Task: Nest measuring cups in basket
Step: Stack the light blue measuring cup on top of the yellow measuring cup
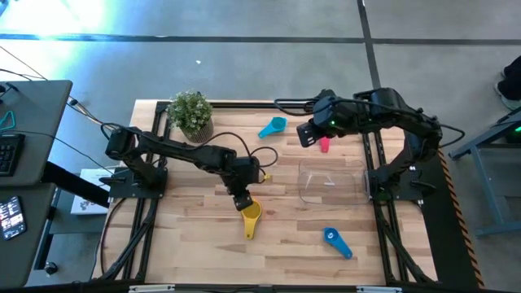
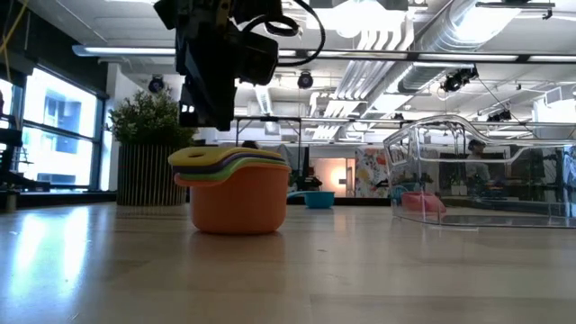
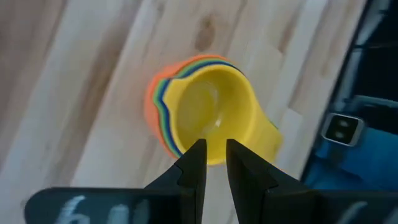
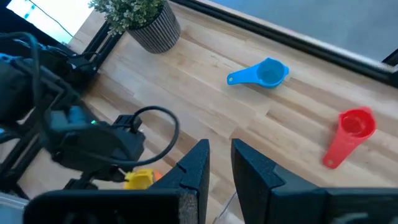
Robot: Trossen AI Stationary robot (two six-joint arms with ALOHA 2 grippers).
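A stack of nested measuring cups [image 1: 251, 215] stands on its base on the table's middle. The yellow cup [image 3: 211, 115] is innermost and the salmon one [image 2: 238, 205] outermost, with green and bluish rims between. My left gripper [image 3: 215, 163] hovers just above the stack's rim, open by a narrow gap, holding nothing. The clear basket [image 1: 330, 181] stands to the right. Light blue [image 1: 273, 127], magenta [image 1: 324, 146] and blue [image 1: 336, 241] cups lie loose on the table. My right gripper [image 1: 308, 134] hangs high over the far right, slightly open and holding nothing.
A potted plant [image 1: 192, 114] stands at the far left of the table. The arms' frames [image 1: 138, 175] line the left and right edges. Bare wood lies along the near edge and between the stack and the basket.
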